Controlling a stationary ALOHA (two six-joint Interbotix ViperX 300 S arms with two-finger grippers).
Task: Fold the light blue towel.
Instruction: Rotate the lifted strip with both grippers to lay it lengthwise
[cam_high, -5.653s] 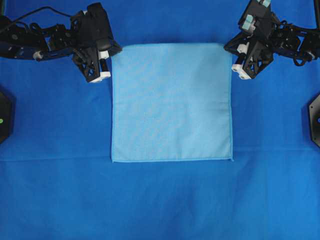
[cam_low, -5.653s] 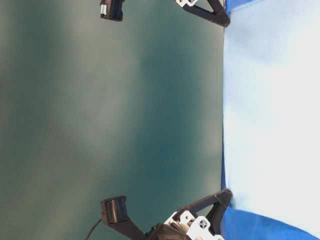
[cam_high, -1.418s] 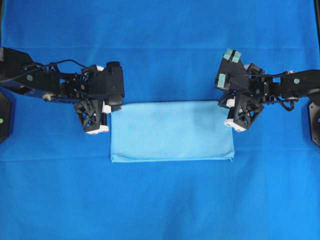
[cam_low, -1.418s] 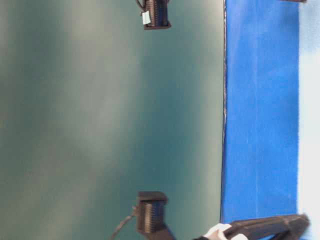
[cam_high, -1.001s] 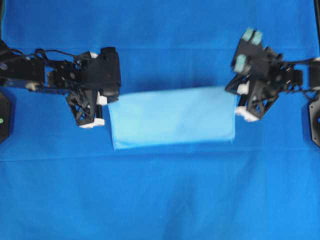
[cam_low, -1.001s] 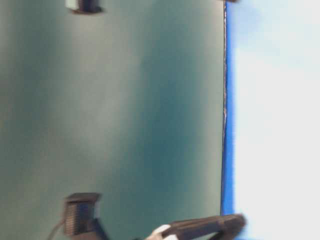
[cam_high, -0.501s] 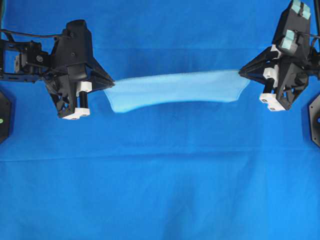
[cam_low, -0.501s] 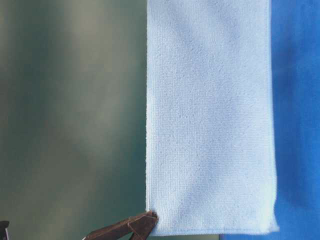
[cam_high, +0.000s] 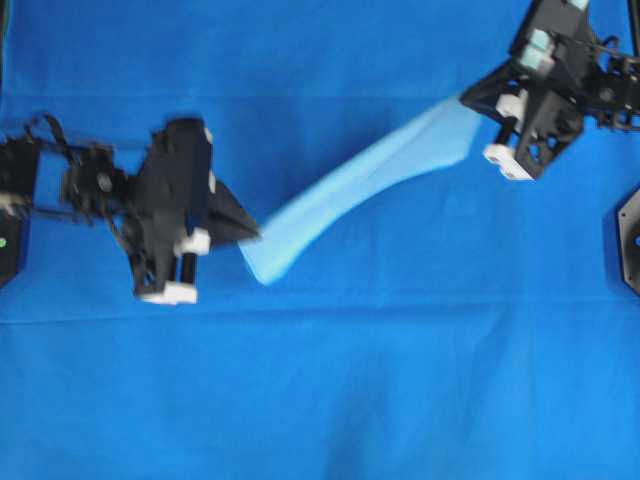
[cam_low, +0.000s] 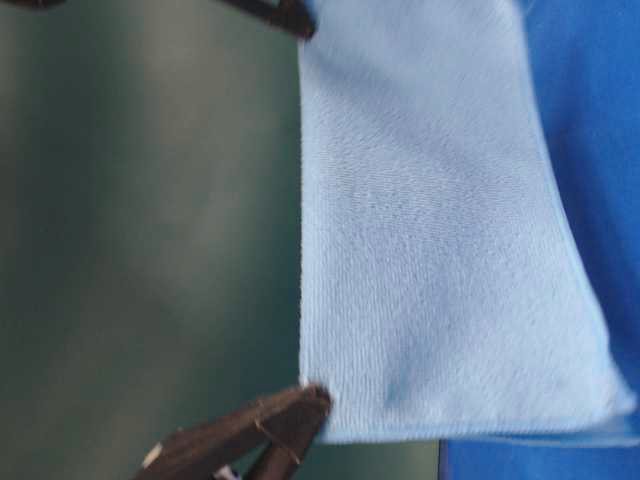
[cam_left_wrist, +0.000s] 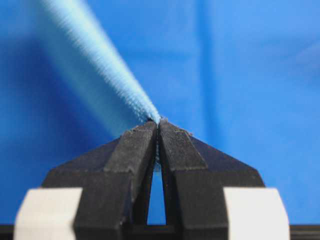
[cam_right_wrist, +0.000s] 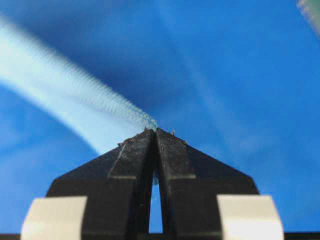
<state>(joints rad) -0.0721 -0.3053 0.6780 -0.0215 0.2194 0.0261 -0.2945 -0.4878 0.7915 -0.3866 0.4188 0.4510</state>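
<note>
Here the thin pale sky-blue woven towel (cam_high: 360, 180), folded double, hangs taut above the deep royal-blue table cloth (cam_high: 320, 400), slanting between the black left gripper (cam_high: 255, 234) and black right gripper (cam_high: 468, 96), each pinched tight on a corner.

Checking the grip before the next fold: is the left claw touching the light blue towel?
Touching. The left wrist view shows the left claw shut on the light blue towel at its edge.
</note>
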